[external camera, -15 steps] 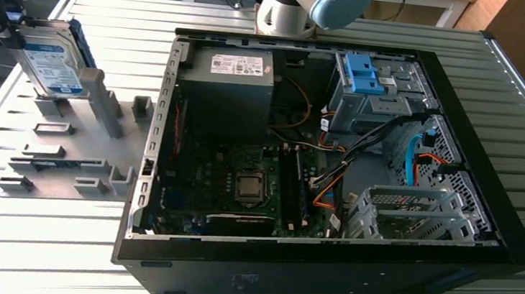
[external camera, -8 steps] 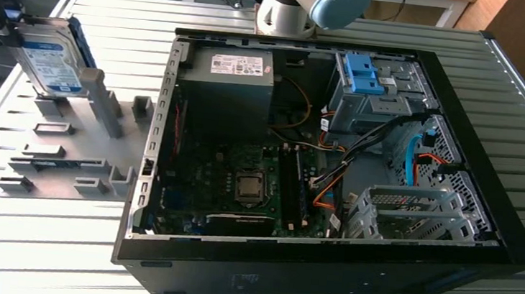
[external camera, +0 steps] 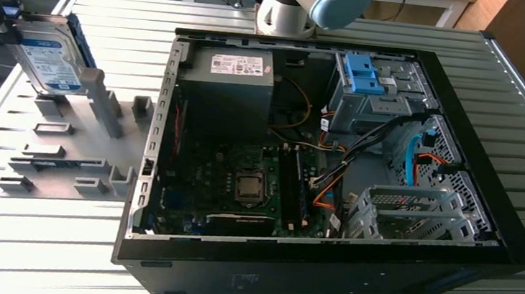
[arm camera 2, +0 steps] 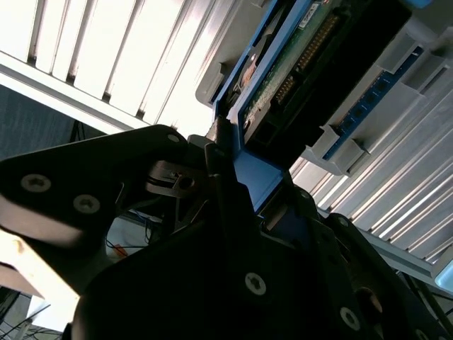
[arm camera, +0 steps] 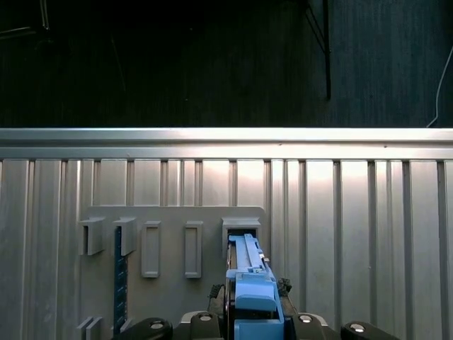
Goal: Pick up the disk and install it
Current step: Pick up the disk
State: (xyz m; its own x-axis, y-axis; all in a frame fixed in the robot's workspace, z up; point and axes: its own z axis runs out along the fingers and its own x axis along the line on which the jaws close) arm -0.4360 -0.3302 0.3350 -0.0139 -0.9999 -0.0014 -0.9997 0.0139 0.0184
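Blue plastic rail runs between the dark gripper (arm camera: 248,322) parts in the first wrist view, where the disk (arm camera: 248,280) is seen edge-on from above, its far end reaching toward a slot of the grey fixture plate (arm camera: 170,212). In the second wrist view the disk's green circuit board and black connector are seen from underneath, with the black fingers (arm camera 2: 221,159) closed against its blue rail. The labelled face is given by the exterior view: the white-and-blue label is turned toward the camera.

The disk is gripped by its upper edge and held upright, slightly tilted, with the wrist set above it at the exterior view's left. It is held over the far end of the plate, its lower corner just beside a tall grey post (external camera: 103,99); whether the two touch cannot be told.

Beside the plate, on the slatted metal table (external camera: 40,255), an open computer case (external camera: 328,269) is laid. A dark grey power supply (external camera: 229,93) and a bright blue bracket (external camera: 361,73) are seen inside. Behind it the arm's base (external camera: 290,12) is mounted.
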